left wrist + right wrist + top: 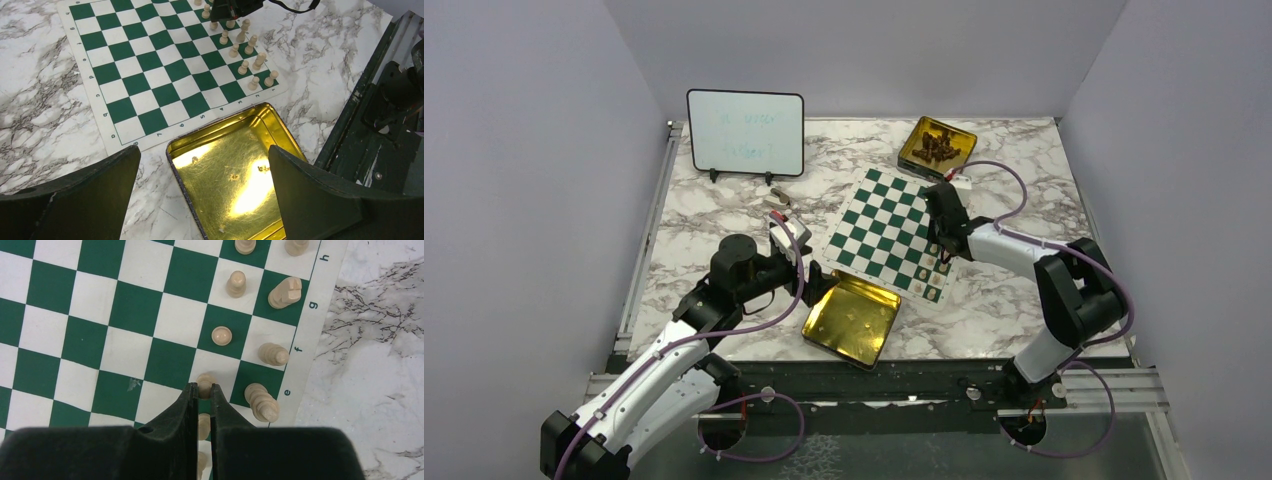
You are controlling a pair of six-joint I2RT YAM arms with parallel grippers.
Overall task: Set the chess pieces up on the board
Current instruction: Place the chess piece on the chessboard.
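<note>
The green and white board point(879, 215) lies flat on the marble table. Several cream chess pieces point(243, 66) stand in two rows along its right edge. In the right wrist view I see a pawn point(221, 335), a bishop-like piece point(274, 354) and a tall ringed piece point(262, 402) on their squares. My right gripper point(204, 388) is over that edge of the board point(125, 315), shut on the head of a pawn point(205, 381) over a white square of the second row. My left gripper point(204, 152) hangs open above an empty gold tin point(230, 185), holding nothing.
The empty gold tin point(852, 318) lies just off the board's near corner. A second gold tin point(937, 145) with dark pieces sits behind the board. A black-framed whiteboard point(745, 132) stands at the back left. A small object point(778, 201) lies in front of it.
</note>
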